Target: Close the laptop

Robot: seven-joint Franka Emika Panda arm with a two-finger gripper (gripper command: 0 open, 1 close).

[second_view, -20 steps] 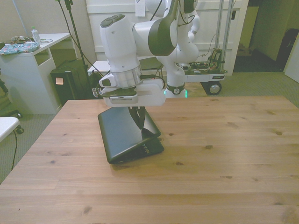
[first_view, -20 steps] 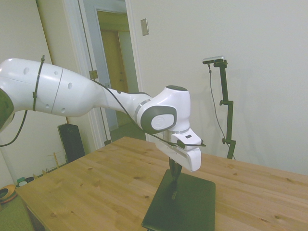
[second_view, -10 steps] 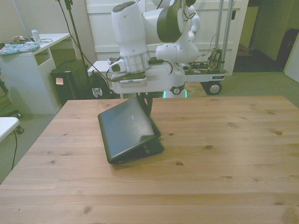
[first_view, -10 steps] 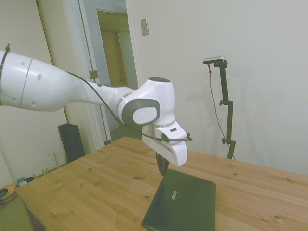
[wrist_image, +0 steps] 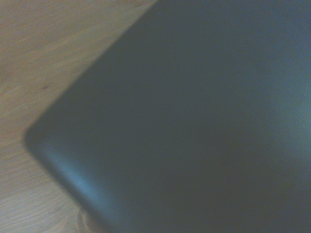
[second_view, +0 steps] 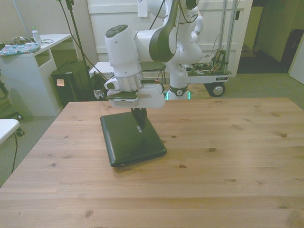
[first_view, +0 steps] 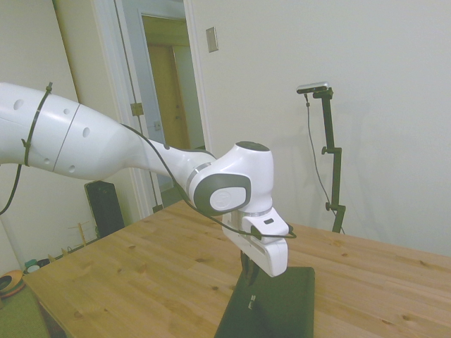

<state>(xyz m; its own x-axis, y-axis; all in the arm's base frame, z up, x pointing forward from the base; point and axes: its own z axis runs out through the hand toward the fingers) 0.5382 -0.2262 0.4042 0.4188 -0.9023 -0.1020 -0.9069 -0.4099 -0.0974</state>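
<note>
Lying shut beneath the tool (second_view: 139, 124): laptop (second_view: 130, 140)

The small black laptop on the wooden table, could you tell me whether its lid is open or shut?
Shut. The small black laptop lies flat on the wooden table, only its matte outer shell showing, with the gripper on it.

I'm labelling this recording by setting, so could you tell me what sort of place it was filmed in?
Probably an indoor room used as a robotics lab: a wooden table holds a laptop, a wheeled equipment cart stands behind it, and a white desk sits at the front view's left.
</note>
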